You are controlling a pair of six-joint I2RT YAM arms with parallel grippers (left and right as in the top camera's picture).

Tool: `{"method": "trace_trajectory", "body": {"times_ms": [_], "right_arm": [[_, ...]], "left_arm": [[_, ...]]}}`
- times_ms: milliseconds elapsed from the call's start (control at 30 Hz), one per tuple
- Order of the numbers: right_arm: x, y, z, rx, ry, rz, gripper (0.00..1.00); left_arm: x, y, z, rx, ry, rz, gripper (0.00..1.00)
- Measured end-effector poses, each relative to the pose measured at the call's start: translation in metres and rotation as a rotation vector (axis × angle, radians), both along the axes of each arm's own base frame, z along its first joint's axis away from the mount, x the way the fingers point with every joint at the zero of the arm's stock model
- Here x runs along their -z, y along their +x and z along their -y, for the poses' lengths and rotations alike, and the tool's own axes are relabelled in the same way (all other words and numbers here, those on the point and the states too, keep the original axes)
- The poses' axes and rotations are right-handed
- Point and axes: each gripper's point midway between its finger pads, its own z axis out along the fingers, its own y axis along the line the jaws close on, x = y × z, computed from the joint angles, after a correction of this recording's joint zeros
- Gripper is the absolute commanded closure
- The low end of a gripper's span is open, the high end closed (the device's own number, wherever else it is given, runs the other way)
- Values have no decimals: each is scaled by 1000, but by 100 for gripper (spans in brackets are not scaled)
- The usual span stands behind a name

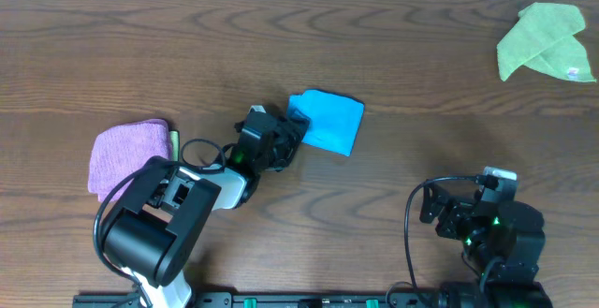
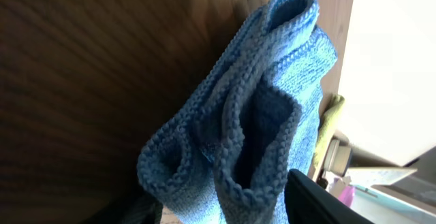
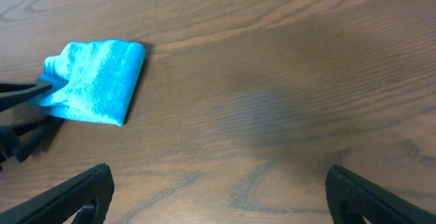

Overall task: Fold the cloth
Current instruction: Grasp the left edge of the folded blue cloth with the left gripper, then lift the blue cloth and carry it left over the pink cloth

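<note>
From overhead, the lime-green microfibre cloth [image 1: 545, 41] at the far right carries a small white tag [image 1: 573, 72], too small to read. The bright sky-blue fuzzy microfibre cloth [image 1: 329, 119] lies folded mid-way on the dark wood-grain worktop [image 1: 421, 55], its left edge at my left pincer [image 1: 292, 132]. My left wrist view shows its bunched edge close by one dark finger [image 2: 327, 203]; I cannot tell whether I am clenched on it. My right wrist view shows my right pincer [image 3: 218, 197] released, well apart from the cloth.
</note>
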Motion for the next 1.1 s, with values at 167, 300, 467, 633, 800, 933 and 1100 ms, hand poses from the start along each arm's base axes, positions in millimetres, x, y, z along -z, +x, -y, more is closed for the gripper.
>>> {"method": "trace_trajectory", "body": {"times_ms": [167, 300, 467, 633, 800, 933, 1100], "right_arm": [[0, 0, 0, 0, 0, 0, 1], [0, 0, 0, 0, 0, 0, 1], [0, 0, 0, 0, 0, 0, 1], [0, 0, 0, 0, 0, 0, 1], [0, 0, 0, 0, 0, 0, 1], [0, 0, 0, 0, 0, 0, 1], [0, 0, 0, 0, 0, 0, 1]], "left_arm": [[2, -1, 2, -5, 26, 6, 53], [5, -2, 1, -8, 41, 3, 61], [10, 3, 5, 0, 37, 22, 74], [16, 11, 12, 23, 31, 51, 92], [17, 11, 18, 103, 72, 102, 94], [16, 10, 20, 170, 95, 139, 94], [15, 7, 16, 250, 123, 163, 94]]}}
